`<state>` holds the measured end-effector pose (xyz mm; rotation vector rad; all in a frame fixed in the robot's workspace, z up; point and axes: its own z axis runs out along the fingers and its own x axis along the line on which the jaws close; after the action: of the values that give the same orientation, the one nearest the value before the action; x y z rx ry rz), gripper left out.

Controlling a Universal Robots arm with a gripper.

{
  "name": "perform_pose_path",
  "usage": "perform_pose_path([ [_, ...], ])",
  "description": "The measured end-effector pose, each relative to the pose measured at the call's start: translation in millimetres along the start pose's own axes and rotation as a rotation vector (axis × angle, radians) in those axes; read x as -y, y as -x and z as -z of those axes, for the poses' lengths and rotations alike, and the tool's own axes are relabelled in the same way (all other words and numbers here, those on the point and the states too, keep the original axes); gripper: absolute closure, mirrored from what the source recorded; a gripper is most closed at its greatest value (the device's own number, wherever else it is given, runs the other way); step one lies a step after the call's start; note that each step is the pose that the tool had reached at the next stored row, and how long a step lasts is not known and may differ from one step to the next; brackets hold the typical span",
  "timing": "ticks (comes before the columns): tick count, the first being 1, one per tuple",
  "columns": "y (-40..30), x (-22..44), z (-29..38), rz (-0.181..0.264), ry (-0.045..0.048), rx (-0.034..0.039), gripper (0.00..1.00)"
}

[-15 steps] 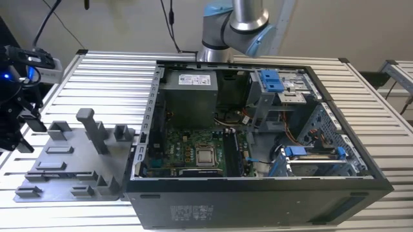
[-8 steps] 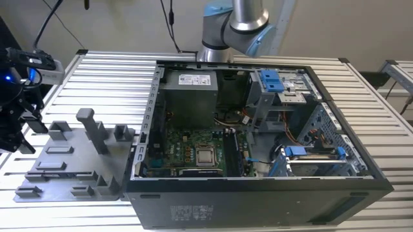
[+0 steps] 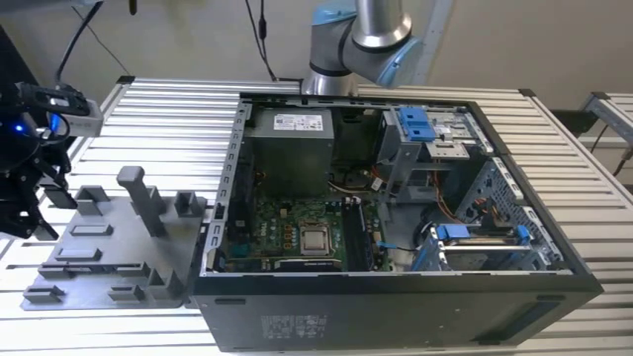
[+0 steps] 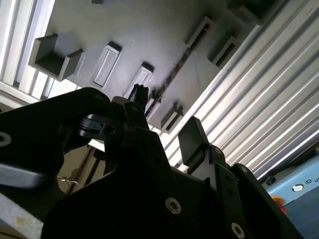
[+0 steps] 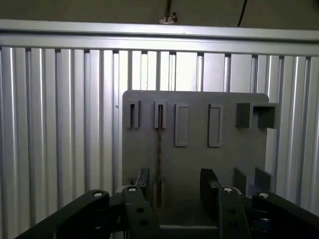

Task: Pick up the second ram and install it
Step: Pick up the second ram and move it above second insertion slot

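While the arm's wrist end [image 3: 30,174] hangs at the exterior view's left, over the grey fixture plate [image 3: 109,248], the jaws stand apart, clamped on nothing. First wrist view: two black fingers [image 5: 143,183] spread above the plate. The second ram [image 5: 159,149] stands on edge in slotted holders on the plate. It is thin and dark and runs lengthwise. It is seen between the fingers, nearer one of them; cannot tell whether they touch. Second wrist view: second ram [image 4: 174,69] crosses the plate diagonally, with one fingertip close to its near end. Plate lies on slatted metal table [image 3: 168,104], just beside open computer case [image 3: 396,222]. Motherboard [image 3: 296,230] exposed inside.
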<state>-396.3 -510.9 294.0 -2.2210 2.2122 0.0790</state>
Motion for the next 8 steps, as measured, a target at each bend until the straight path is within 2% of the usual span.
perform_pose_path([
  [4,-0.2,0.2,-6.4,0.0,-0.0009,0.0,0.46],
  [8,-0.5,0.5,-12.2,0.0,-0.0007,-0.0039,0.46],
])
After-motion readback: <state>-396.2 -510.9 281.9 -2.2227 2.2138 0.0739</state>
